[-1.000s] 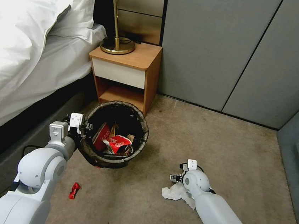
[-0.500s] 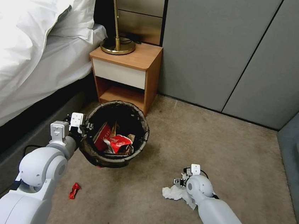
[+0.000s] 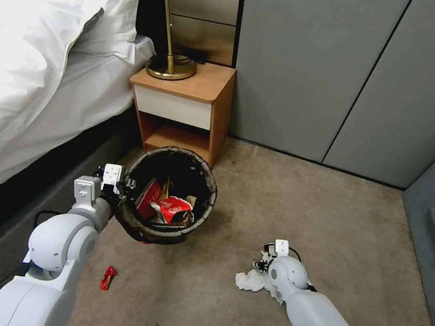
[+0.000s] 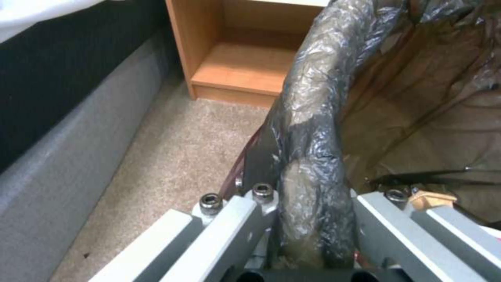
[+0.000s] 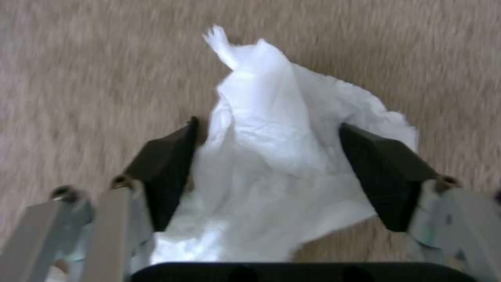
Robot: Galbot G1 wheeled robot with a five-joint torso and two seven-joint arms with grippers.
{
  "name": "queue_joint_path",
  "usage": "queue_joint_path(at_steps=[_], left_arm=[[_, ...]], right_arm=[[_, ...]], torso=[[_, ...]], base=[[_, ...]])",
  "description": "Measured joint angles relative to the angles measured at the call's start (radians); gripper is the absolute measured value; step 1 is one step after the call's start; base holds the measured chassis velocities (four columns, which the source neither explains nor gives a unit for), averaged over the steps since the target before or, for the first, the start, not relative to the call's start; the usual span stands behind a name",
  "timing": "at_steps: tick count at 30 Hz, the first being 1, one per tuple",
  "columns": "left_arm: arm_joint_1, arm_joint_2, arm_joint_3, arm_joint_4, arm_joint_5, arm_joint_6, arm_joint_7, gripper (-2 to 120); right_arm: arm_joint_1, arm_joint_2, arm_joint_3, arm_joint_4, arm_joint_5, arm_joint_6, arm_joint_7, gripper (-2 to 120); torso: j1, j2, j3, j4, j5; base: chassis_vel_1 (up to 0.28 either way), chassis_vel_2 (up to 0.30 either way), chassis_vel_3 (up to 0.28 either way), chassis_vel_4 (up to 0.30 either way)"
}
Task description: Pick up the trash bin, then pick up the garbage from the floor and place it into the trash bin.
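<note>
Head view: the right pincer point(image 3: 260, 263) has dropped onto the white tissue point(image 3: 249, 280) on the floor point(image 3: 324, 231), fingers spread wide either side of it, not yet closed. The left pincer point(image 3: 122, 183) stays clamped on the trash bin point(image 3: 169, 199) rim, ready to receive.

- Bright, even room light; the white bedding point(image 3: 27, 49) is blown out by glare.
- Soft shadow darkens the carpet point(image 3: 296, 202) beside the bin.
- Right wrist view shows smeared carpet and an overexposed tissue point(image 5: 276, 156).
</note>
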Motion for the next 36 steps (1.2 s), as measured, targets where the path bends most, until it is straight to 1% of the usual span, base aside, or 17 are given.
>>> queue_joint_path(at_steps=[1, 2, 3, 5, 6, 7, 9, 10, 13, 14, 16, 19, 30, 32, 33, 36], left_arm=[[0.0, 0.0, 0.001, 0.003, 0.0, 0.0, 0.0, 1], [0.0, 0.0, 0.001, 0.003, 0.0, 0.0, 0.0, 1], [0.0, -0.001, 0.002, 0.003, 0.001, 0.0, 0.0, 1], [0.0, -0.003, 0.006, 0.004, 0.002, 0.0, 0.0, 1], [0.0, -0.003, 0.006, 0.004, 0.002, 0.0, 0.0, 1], [0.0, -0.003, 0.007, 0.004, 0.003, 0.0, 0.0, 1], [0.0, -0.004, 0.008, 0.005, 0.004, 0.0, 0.0, 1], [0.0, -0.004, 0.008, 0.005, 0.004, 0.0, 0.0, 1], [-0.002, -0.003, 0.008, 0.006, 0.005, 0.0, 0.001, 1], [-0.002, -0.003, 0.008, 0.006, 0.005, 0.0, 0.001, 1], [-0.001, -0.003, 0.008, 0.007, 0.008, 0.0, 0.002, 1], [-0.001, -0.003, 0.008, 0.007, 0.009, 0.0, 0.002, 1], [0.0, 0.0, 0.0, 0.002, 0.003, 0.0, 0.002, 1], [-0.001, 0.003, -0.002, 0.0, -0.003, 0.0, -0.001, 1], [-0.001, 0.003, -0.002, 0.0, -0.003, 0.0, -0.001, 1], [-0.004, 0.009, -0.005, 0.0, -0.004, 0.0, -0.003, 1]], right_arm=[[-0.004, -0.014, -0.003, 0.02, 0.017, -0.002, 0.006, 57], [-0.004, -0.014, -0.003, 0.02, 0.017, -0.002, 0.006, 57], [-0.006, -0.02, -0.004, 0.026, 0.022, -0.002, 0.008, 53], [-0.012, -0.025, -0.003, 0.031, 0.023, -0.002, 0.008, 41], [-0.012, -0.025, -0.003, 0.031, 0.023, -0.002, 0.008, 41], [-0.014, -0.024, -0.001, 0.032, 0.023, -0.002, 0.008, 39], [-0.02, -0.024, 0.002, 0.032, 0.02, -0.002, 0.008, 28], [-0.02, -0.024, 0.002, 0.032, 0.02, -0.002, 0.008, 28], [-0.022, -0.024, 0.003, 0.035, 0.017, -0.002, 0.008, 14], [-0.022, -0.024, 0.003, 0.035, 0.017, -0.002, 0.008, 14], [-0.022, -0.025, 0.005, 0.039, 0.018, -0.002, 0.011, 3], [-0.022, -0.03, 0.006, 0.047, 0.021, -0.002, 0.015, 0], [-0.022, -0.065, 0.025, 0.095, 0.033, -0.002, 0.024, 0], [-0.023, -0.089, 0.047, 0.141, 0.044, -0.002, 0.027, 0], [-0.023, -0.089, 0.047, 0.141, 0.044, -0.002, 0.027, 0], [-0.027, -0.177, 0.088, 0.265, 0.096, -0.002, 0.053, 0]], torso=[[0.0, 0.0, 0.0, -0.0002, -0.0002], [0.0, 0.0, 0.0, -0.0002, -0.0002], [0.0, 0.0, 0.0, -0.0003, -0.0004], [0.0, 0.0, 0.0, -0.0004, -0.0007], [0.0, 0.0, 0.0, -0.0004, -0.0007], [0.0, 0.0, 0.0, -0.0003, -0.0006], [0.0, 0.0, 0.0, -0.0002, -0.0008], [0.0, 0.0, 0.0, -0.0002, -0.0008], [0.0, 0.0, 0.0, -0.0002, -0.0007], [0.0, 0.0, 0.0, -0.0002, -0.0007], [0.0, 0.0, 0.0, -0.0002, -0.0009], [0.0, 0.0, 0.0, -0.0002, -0.0009], [0.0, 0.0, 0.0, -0.0002, -0.0008], [0.0, 0.0, 0.0, 0.0, -0.0005], [0.0, 0.0, 0.0, 0.0, -0.0005], [0.0, 0.0, 0.0, -0.0003, -0.0008]], base=[[0.0, 0.0, 0.0, 0.0], [0.0, 0.0, 0.0, 0.0], [0.0, 0.0, 0.0, 0.0], [0.0, 0.0, 0.0, 0.0], [0.0, 0.0, 0.0, 0.0], [0.0, 0.0, 0.0, 0.0], [0.0, 0.0, 0.0, 0.0], [0.0, 0.0, 0.0, 0.0], [0.0, 0.0, 0.0, 0.0], [0.0, 0.0, 0.0, 0.0], [0.0, 0.0, 0.0, 0.0], [0.0, 0.0, 0.0, 0.0], [0.0, 0.0, 0.0, 0.0], [0.0, 0.0, 0.0, 0.0], [0.0, 0.0, 0.0, 0.0], [0.0, 0.0, 0.0, 0.0]])
